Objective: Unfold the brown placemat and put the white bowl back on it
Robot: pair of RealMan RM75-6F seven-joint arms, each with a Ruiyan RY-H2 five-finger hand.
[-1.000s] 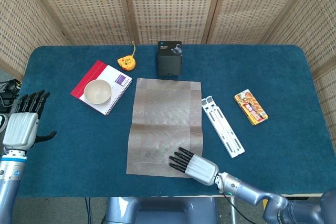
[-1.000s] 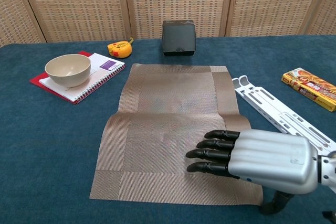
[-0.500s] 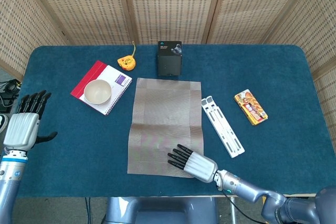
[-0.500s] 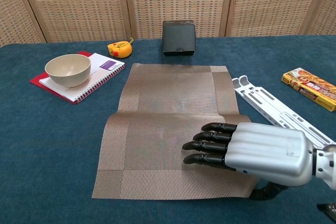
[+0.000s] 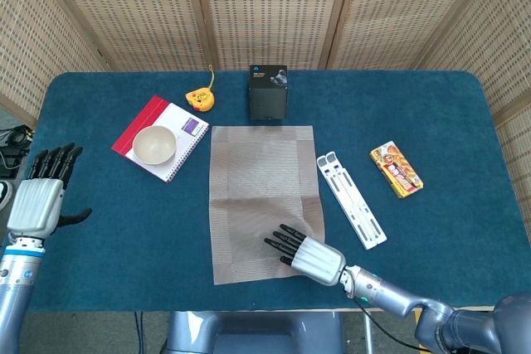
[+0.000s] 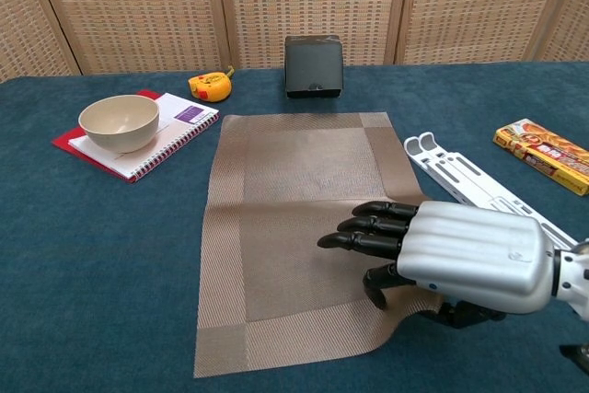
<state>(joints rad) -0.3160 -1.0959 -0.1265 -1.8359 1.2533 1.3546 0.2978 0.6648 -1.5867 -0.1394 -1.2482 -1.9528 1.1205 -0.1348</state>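
The right hand [image 6: 433, 260] lies palm-down on the near right part of the brown placemat [image 6: 294, 218], three fingers stretched out side by side across the weave, the index finger bent down and the thumb tucked under toward the mat's edge. It seems to be pinching the fabric between index finger and thumb, which would explain why that near right corner bulges slightly off the table [image 6: 110, 264] beside the thumb.

The placemat is spread open in the middle of the table, one crease line running across it about halfway, so the unfolding looks essentially done. The white bowl [image 6: 119, 122] is not yet on it: it sits upright on a spiral notebook [image 6: 175, 131] well to the left of the mat, probably parked there to keep the mat free.

The left hand [image 5: 37, 196] hovers at the far left edge of the table, fingers spread and straight, holding nothing, on the bowl's side of the scene.

Beyond the mat stand a black box [image 6: 313, 65] and a yellow tape measure [image 6: 209, 86]; a white plastic rack [image 6: 479, 192] lies just right of the mat, a snack packet [image 6: 545, 155] further right.
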